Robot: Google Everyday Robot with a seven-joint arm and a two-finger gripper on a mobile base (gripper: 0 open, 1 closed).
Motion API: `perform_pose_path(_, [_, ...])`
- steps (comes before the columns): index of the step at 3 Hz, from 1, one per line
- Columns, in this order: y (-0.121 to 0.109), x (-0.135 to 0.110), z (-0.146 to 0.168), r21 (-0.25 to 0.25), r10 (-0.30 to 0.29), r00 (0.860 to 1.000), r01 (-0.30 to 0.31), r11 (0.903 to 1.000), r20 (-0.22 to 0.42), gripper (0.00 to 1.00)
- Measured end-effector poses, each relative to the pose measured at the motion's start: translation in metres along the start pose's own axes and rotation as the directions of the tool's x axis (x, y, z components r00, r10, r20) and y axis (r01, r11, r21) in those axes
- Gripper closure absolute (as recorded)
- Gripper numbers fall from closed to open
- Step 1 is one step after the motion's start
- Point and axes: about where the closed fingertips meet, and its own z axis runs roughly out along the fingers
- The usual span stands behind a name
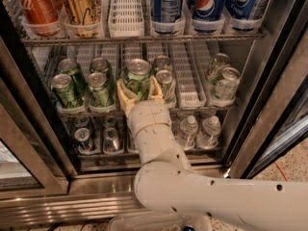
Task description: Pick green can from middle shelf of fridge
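A speckled beige stone floor shows at 4 o'clock. A thin orange cable lies on it, near the foot of a dark metal door frame that slants up towards 2 o'clock. At 9 o'clock a second dark frame post runs diagonally, with a pale glass pane at 8 o'clock. A brushed stainless steel sill crosses 7 o'clock, catching soft streaks of light. The cream gripper, just above centre, clasps the dark green can.

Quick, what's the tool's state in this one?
Tool: closed on the green can, at the front of the middle shelf.
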Motion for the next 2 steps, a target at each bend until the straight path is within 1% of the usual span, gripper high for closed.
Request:
perform_pose_path(1, [0.005, -0.005, -0.005, -0.055, 0.022, 1.000, -0.022, 0.9982, -0.002, 1.00])
perform_pose_path(2, [0.007, -0.014, -0.019, -0.089, 0.036, 0.999, -0.036, 0.9954, 0.002, 1.00])
